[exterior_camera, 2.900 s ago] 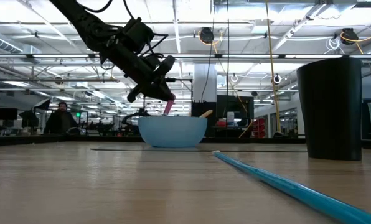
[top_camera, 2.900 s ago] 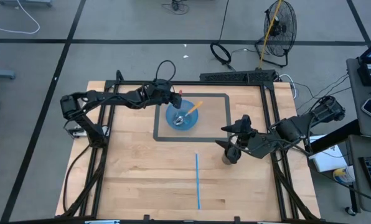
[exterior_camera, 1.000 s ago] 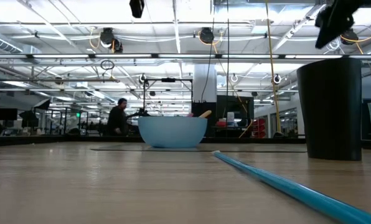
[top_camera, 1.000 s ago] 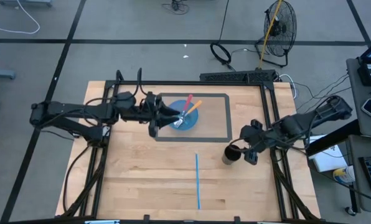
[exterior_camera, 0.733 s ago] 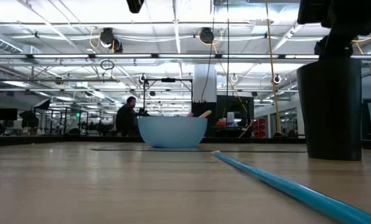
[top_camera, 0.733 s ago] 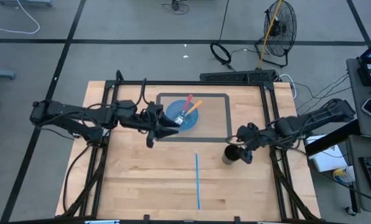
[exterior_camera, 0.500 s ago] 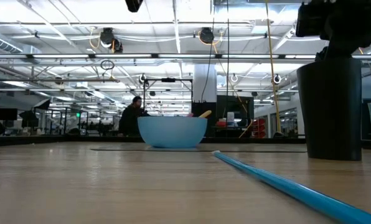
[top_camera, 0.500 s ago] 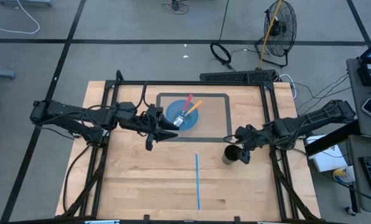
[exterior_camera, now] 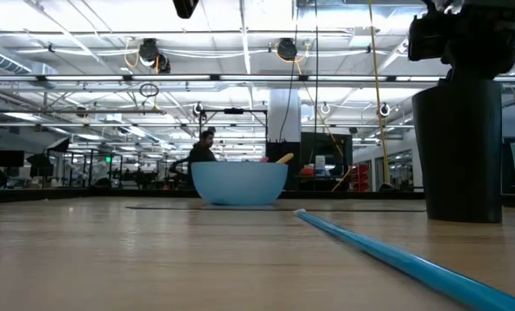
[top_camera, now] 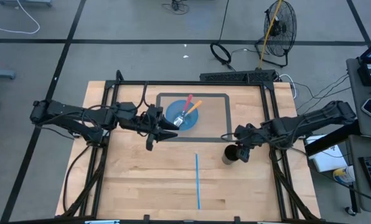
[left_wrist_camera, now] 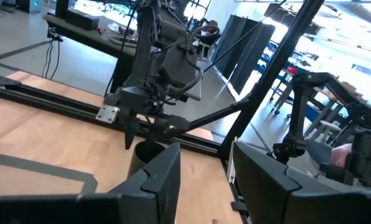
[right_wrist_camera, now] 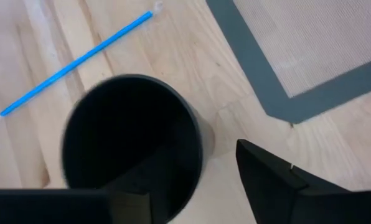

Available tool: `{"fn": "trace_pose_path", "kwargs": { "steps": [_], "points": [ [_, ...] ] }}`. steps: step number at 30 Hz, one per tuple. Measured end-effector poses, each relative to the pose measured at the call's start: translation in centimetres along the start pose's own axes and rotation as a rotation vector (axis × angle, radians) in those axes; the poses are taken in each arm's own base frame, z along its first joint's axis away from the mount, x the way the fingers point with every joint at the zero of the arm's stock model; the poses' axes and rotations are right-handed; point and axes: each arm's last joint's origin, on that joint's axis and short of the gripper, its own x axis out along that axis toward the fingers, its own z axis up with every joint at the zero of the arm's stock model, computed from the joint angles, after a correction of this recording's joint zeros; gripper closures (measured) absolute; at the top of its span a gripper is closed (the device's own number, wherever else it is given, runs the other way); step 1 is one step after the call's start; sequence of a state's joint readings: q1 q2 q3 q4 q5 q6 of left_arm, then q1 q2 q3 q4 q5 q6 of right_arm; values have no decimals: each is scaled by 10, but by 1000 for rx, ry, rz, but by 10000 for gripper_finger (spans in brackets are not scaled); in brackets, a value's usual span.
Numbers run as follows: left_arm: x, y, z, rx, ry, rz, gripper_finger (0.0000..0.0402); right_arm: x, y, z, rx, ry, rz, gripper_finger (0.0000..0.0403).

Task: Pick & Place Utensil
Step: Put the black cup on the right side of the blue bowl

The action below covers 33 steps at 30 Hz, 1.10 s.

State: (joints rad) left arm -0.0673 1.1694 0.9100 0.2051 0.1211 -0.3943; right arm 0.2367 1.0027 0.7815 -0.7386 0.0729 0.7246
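Utensils (top_camera: 188, 109), one red-handled and one orange-handled, are resting in the blue bowl (top_camera: 183, 116) inside the grey outline at the far middle of the table (top_camera: 136, 180). The left gripper (top_camera: 164, 130) is hovering empty just beside the bowl, jaws partly spread. The right gripper (top_camera: 240, 149) is working at the black cup (top_camera: 231, 155), one finger (right_wrist_camera: 285, 186) passing outside the wall and the other appearing to sit inside; whether the jaws are pinching the rim cannot be told. For a clean step, the cup is probably best gripped squarely by its wall and kept upright, clear of the blue stripe (top_camera: 197, 180).
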Motion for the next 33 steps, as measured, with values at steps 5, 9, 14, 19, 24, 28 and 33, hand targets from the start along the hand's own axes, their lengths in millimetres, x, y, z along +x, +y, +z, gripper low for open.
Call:
{"fn": "trace_pose_path", "kwargs": {
  "steps": [5, 9, 14, 19, 24, 28, 33],
  "points": [
    [0, -1, 0, 0, 0, -2, 250, 6, 1, 0, 9, 21, -18, 258],
    [0, -1, 0, 1, 0, -2, 250, 7, 1, 0, 20, 23, -23, 271],
    [0, 0, 0, 0, 1, -1, 250, 7, 1, 1, 18, 20, -25, 302],
    [0, 0, 0, -1, 1, -1, 250, 7, 1, 1, 14, 20, -26, 343],
    [0, -1, 0, 0, 1, -1, 250, 7, 1, 0, 13, 21, -26, 379],
    [0, 0, 0, 0, 1, -1, 250, 7, 1, 0, 17, 22, -25, 397],
    [0, -1, 0, 9, 2, -2, 250, 7, 1, 1, 20, 20, -23, 391]
  ]
}}
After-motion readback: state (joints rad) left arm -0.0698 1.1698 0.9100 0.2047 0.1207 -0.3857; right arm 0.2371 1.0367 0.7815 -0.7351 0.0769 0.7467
